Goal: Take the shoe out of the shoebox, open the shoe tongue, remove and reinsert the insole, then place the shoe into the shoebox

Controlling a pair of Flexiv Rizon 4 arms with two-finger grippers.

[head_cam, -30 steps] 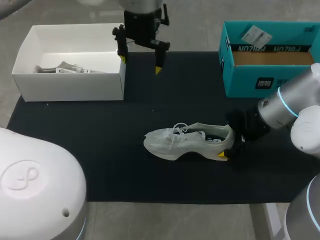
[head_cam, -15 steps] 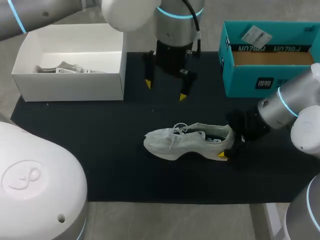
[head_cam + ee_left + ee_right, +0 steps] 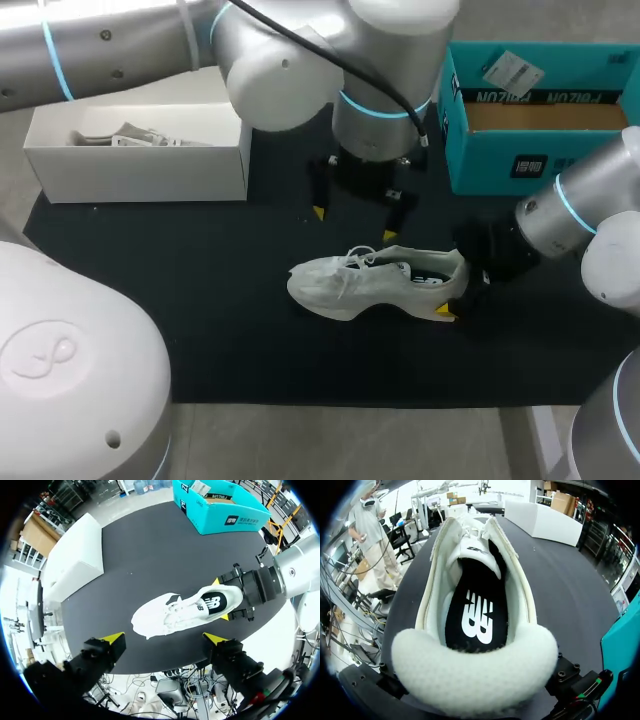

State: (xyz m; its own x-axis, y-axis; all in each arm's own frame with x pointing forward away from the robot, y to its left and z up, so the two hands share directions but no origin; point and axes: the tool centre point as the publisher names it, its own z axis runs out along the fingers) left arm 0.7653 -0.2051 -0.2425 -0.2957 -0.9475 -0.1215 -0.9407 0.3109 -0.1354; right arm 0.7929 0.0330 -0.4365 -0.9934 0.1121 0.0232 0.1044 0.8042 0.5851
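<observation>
A white shoe (image 3: 365, 286) stands on its sole in the middle of the black mat (image 3: 200, 300), toe toward the white box. Its black insole (image 3: 477, 615) sits inside, seen from the heel in the right wrist view. My right gripper (image 3: 455, 286) is shut on the heel, one yellow tip on either side of it (image 3: 221, 599). My left gripper (image 3: 353, 224) hangs open just behind the laces, apart from the shoe (image 3: 180, 612). In the left wrist view its yellow fingertips (image 3: 114, 639) stand wide with the shoe ahead of them.
A teal shoebox (image 3: 540, 150) stands open at the back right, a cardboard sheet inside. A white box (image 3: 140, 165) with crumpled paper stands at the back left. The left arm's bulky links (image 3: 300, 60) reach over the back of the mat.
My left arm has swung from beside the white box toward the middle and now hangs over the shoe, still open. The shoe and right gripper have not moved.
</observation>
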